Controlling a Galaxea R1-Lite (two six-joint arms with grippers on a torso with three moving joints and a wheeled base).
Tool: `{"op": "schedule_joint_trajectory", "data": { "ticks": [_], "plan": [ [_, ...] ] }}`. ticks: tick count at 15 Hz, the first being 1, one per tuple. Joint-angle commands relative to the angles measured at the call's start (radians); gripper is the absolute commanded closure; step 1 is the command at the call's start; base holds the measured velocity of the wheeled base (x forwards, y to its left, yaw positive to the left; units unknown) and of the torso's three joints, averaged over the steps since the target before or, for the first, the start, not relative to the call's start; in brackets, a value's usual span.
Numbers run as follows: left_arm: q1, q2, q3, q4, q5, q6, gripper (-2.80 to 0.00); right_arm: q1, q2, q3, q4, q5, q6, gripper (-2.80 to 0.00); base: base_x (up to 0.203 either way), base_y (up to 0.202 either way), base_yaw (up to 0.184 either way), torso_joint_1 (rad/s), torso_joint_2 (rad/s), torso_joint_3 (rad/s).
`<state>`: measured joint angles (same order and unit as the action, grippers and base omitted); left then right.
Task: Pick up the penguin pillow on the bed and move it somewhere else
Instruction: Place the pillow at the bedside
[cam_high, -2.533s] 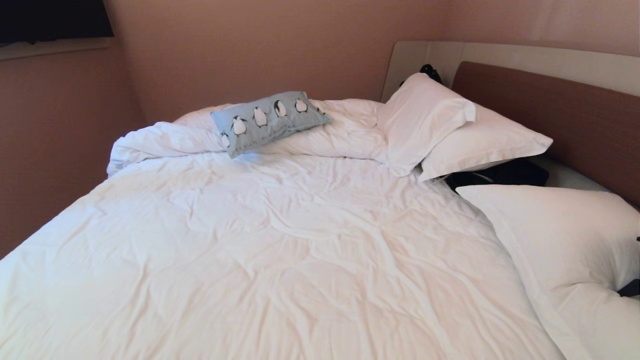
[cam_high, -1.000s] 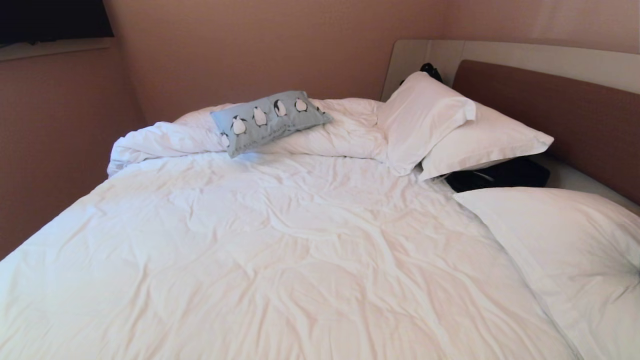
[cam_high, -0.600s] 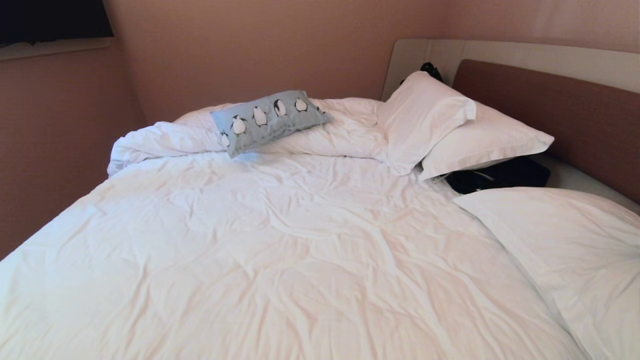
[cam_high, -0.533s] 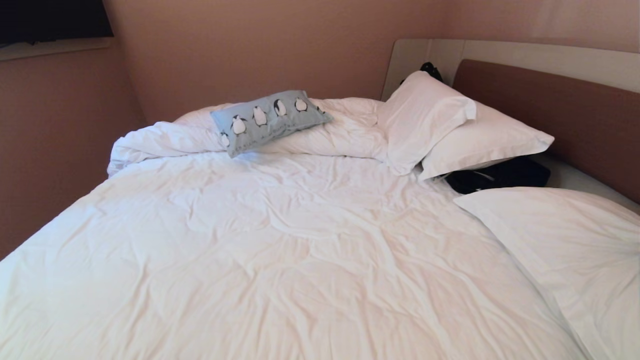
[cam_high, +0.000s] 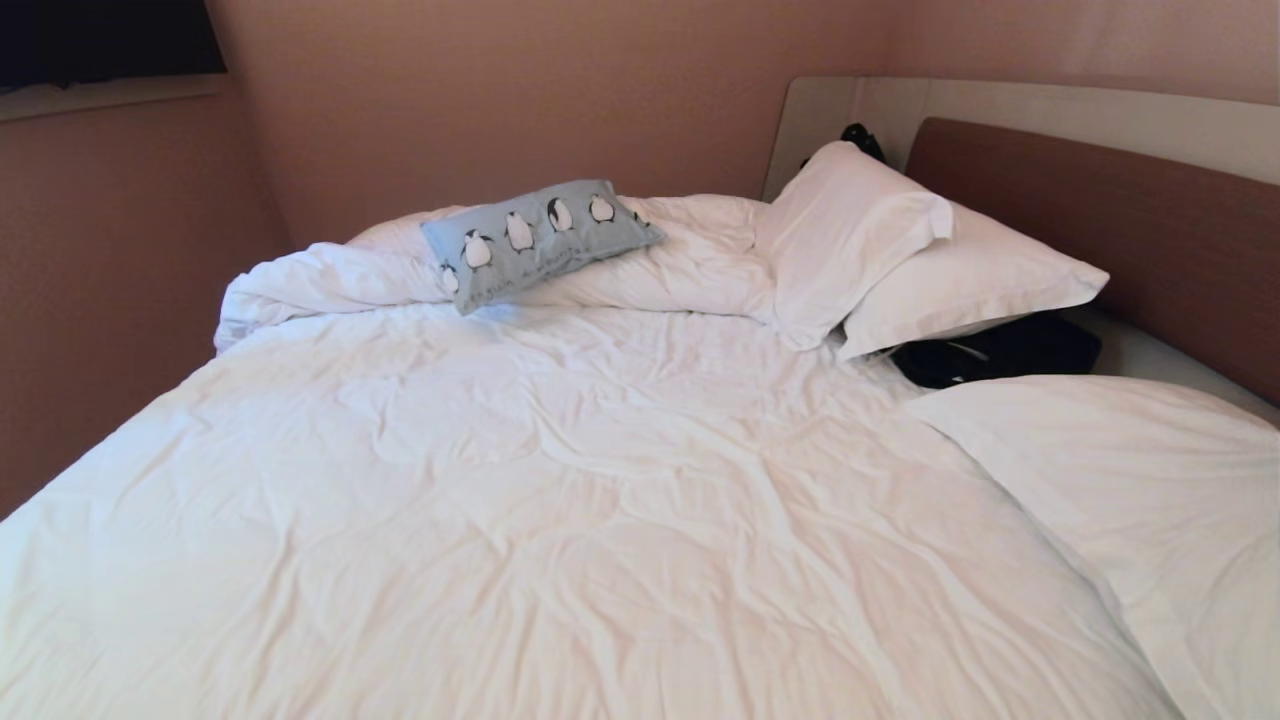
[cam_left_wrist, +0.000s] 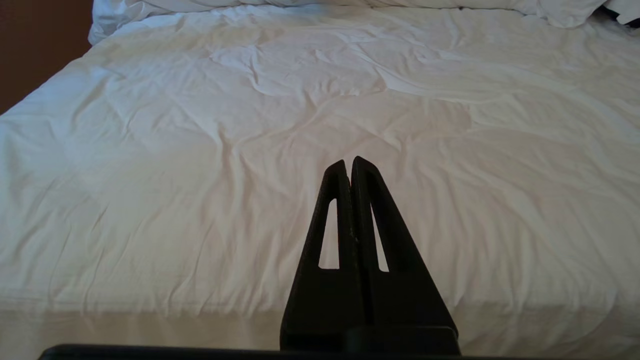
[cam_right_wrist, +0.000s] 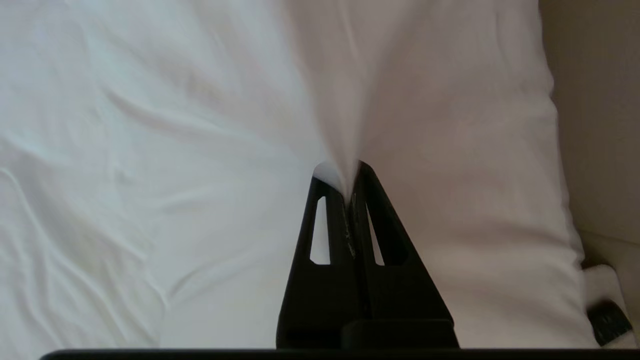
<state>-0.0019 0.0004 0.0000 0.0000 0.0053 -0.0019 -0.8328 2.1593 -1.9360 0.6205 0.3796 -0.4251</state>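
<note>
The penguin pillow (cam_high: 540, 240), light blue with a row of penguins, lies on the bunched duvet at the far side of the bed (cam_high: 560, 520). Neither gripper shows in the head view, and both are far from the penguin pillow. My right gripper (cam_right_wrist: 345, 175) is shut on a pinched fold of a large plain white pillow (cam_right_wrist: 475, 150), whose cloth rises in a tent from the fingertips. That pillow (cam_high: 1130, 470) lies at the bed's near right. My left gripper (cam_left_wrist: 350, 162) is shut and empty, hanging over the near edge of the duvet (cam_left_wrist: 250, 150).
Two more white pillows (cam_high: 860, 235) (cam_high: 975, 280) lean against the brown headboard (cam_high: 1100, 230), with a black object (cam_high: 1000, 350) below them. Walls close in the bed's far and left sides. The beige bed side (cam_right_wrist: 595, 100) runs past the held pillow.
The right gripper, seen at the head view's right edge 2.5 s ago, has left that view. The near white pillow has shifted right and its pinch dimple has slid out. The penguin pillow has not moved.
</note>
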Motion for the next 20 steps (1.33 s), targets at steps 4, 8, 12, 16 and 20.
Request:
{"op": "schedule_joint_trajectory", "data": {
  "ticks": [4, 8, 12, 16, 20],
  "plan": [
    [0.000, 0.000, 0.001, 0.000, 0.001, 0.000, 0.00, 0.000, -0.029, 0.002, -0.033, 0.001, 0.062, 0.00, 0.000, 0.000, 0.000, 0.000, 0.00, 0.000],
    [0.000, 0.000, 0.000, 0.000, 0.001, 0.000, 0.00, 0.000, -0.021, 0.002, -0.035, -0.004, 0.062, 0.00, 0.000, 0.000, 0.000, 0.000, 0.00, 0.000],
    [0.000, 0.000, 0.002, 0.000, 0.001, -0.001, 0.00, -0.008, 0.030, 0.002, -0.031, -0.013, -0.017, 0.00, 0.000, 0.000, 0.000, 0.000, 0.00, 0.000],
    [0.000, 0.000, 0.001, 0.000, 0.001, 0.000, 0.00, -0.012, -0.001, 0.000, 0.065, -0.020, -0.072, 0.00, 0.000, 0.000, 0.000, 0.000, 0.00, 0.000],
    [0.000, 0.000, 0.000, 0.000, 0.001, -0.001, 0.00, -0.012, -0.026, 0.000, 0.150, -0.021, -0.152, -2.80, 0.000, 0.000, 0.000, 0.000, 0.00, 0.000]
  ]
}}
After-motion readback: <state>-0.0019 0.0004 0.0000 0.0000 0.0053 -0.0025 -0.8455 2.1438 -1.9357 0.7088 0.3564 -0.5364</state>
